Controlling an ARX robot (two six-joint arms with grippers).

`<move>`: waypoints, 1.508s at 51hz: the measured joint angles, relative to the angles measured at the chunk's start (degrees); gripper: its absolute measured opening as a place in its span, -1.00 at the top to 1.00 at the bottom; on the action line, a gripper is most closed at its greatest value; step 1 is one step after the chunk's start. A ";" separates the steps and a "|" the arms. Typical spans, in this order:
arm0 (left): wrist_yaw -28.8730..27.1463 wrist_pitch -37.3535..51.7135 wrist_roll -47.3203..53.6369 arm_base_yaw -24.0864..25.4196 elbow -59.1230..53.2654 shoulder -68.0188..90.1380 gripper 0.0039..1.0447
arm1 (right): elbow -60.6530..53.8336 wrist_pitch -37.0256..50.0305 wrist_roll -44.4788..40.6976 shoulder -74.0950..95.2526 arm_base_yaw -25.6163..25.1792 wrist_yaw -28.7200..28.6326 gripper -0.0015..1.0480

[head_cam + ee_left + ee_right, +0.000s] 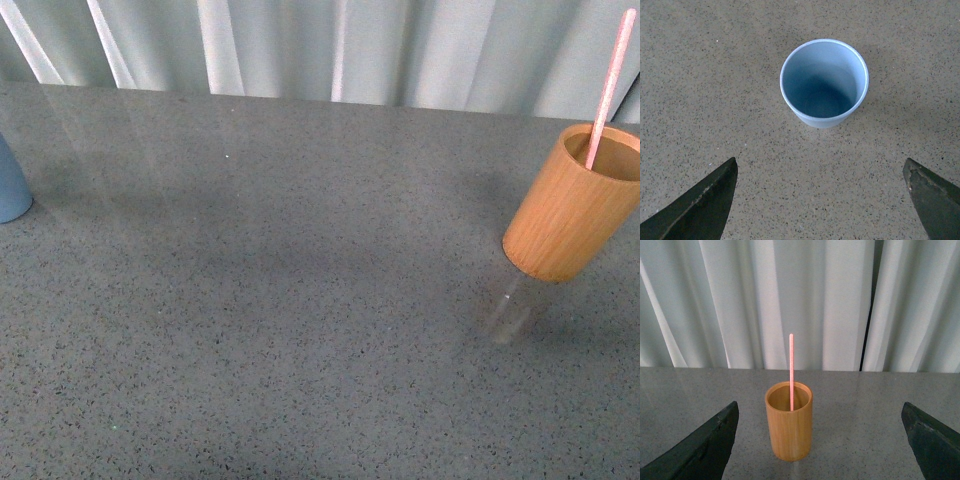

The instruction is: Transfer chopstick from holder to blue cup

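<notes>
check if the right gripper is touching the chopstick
Apart. The right wrist view shows the right gripper open, jaws wide on either side, with a clear gap to the chopstick standing in the holder.

- The table [300,300] is grey, peppered all over with fine dark specks (it reads sandy tan in the left wrist view).
- The holder [570,215] is orange-brown with faint wood grain.
- The chopstick [610,80] is pale pink.
- The blue cup [824,82] is matt light blue, paler at the rim, deeper inside.
- The curtain [300,45] is whitish grey with shaded vertical folds.
- The left end effector [820,165] and right end effector [820,407] are near black.
</notes>
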 joint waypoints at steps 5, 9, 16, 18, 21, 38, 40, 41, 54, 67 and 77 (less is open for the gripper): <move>-0.24 -2.34 0.39 -0.42 4.66 3.96 -0.87 | 0.00 0.00 0.00 0.00 0.00 0.02 -0.81; -0.81 -3.26 0.59 -1.03 8.07 6.78 -0.87 | 0.00 0.00 0.00 0.00 0.00 0.02 -0.81; -1.90 -4.61 0.48 -1.60 12.48 11.06 -0.87 | 0.00 0.00 0.02 0.00 0.00 0.02 -0.81; -2.36 -4.63 0.46 -1.62 13.29 12.24 -0.87 | 0.00 0.00 0.00 0.00 0.00 0.02 -0.81; -2.64 -4.76 0.46 -1.62 14.25 13.62 -0.87 | 0.00 0.00 0.00 0.00 0.00 0.02 -0.81; -5.46 -4.15 1.07 -1.46 19.52 20.28 -0.87 | 0.00 0.00 0.00 0.00 0.00 0.02 -0.81; -5.66 -4.13 1.18 -1.33 20.26 20.90 -0.87 | 0.00 0.00 0.00 0.00 0.00 0.02 -0.81; -5.81 -4.13 1.31 -1.27 20.59 21.16 -0.87 | 0.00 0.00 0.00 0.00 0.00 0.02 -0.81; -6.86 -3.52 2.62 0.28 21.81 23.47 -0.87 | 0.00 0.00 0.00 0.00 0.00 0.02 -0.81; -7.93 -2.64 3.02 0.59 21.81 25.29 -0.87 | 0.00 0.00 0.00 0.00 0.00 0.02 -0.81; -8.02 -5.77 2.25 -0.52 24.28 27.93 -0.66 | 0.00 0.00 0.00 0.00 0.00 0.02 -0.81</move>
